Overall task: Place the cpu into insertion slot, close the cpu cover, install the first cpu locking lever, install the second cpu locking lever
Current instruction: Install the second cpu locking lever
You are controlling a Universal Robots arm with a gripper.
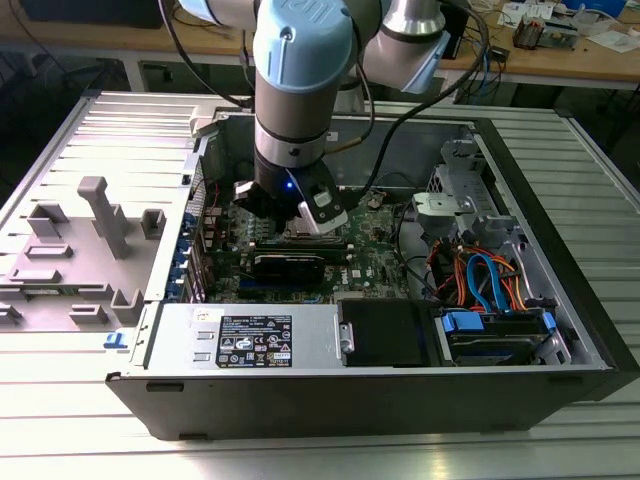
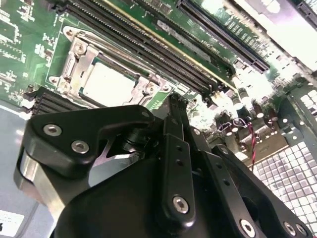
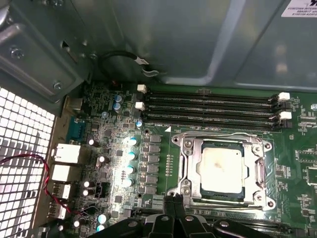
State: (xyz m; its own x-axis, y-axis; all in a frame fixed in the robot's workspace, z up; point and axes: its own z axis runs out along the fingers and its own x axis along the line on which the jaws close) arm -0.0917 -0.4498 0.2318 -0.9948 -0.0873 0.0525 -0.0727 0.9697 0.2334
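One cpu [image 3: 219,167] sits under the cpu cover [image 3: 190,167]; the clenched hand [image 3: 174,202] hovers beside it

The cpu [image 3: 219,167] has a dull silver-grey top with a pale smear at its centre; the cpu cover [image 3: 190,166] around it is shiny bare metal; the circuit board [image 3: 297,163] is green, speckled with small silver parts; the memory slots [image 3: 213,106] are black with white end clips; the gripper [image 2: 176,106] is matte black; the arm [image 1: 300,70] is light blue and silver.
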